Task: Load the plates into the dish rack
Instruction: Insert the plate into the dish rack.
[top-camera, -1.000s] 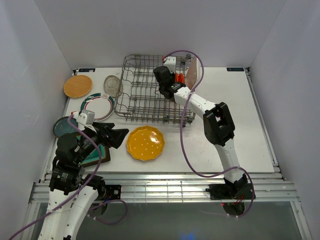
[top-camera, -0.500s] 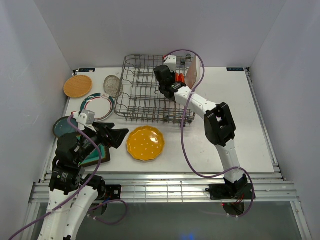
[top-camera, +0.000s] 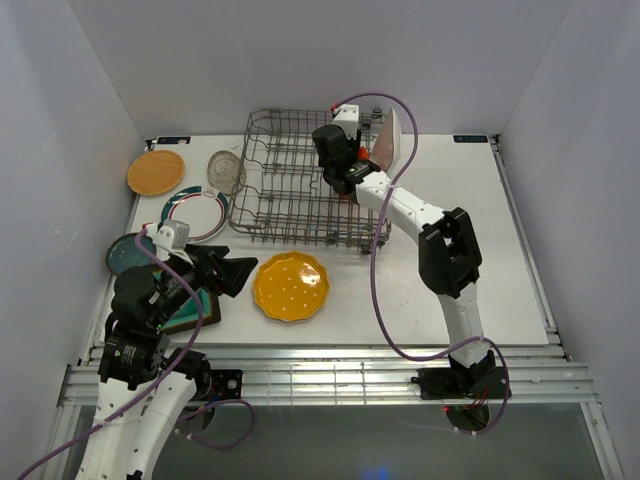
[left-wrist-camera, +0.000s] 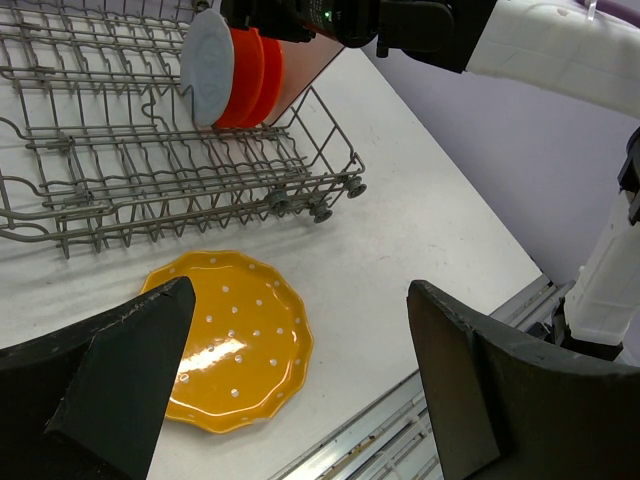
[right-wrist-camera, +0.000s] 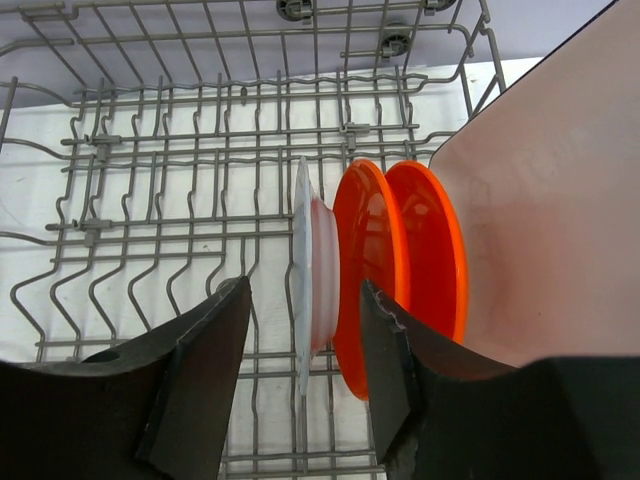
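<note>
White-dotted yellow plate (top-camera: 291, 286) — orange-red plate (right-wrist-camera: 405, 250)

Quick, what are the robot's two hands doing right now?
Left gripper: open, holding nothing.
Right gripper: open, jaws either side of the pale grey plate, not gripping it.

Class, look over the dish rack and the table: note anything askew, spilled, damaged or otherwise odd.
Nothing stands out. The pale grey plate and orange-red plate stand on edge, side by side in the dish rack; the yellow plate lies flat on the table. No spill or breakage shows.
</note>
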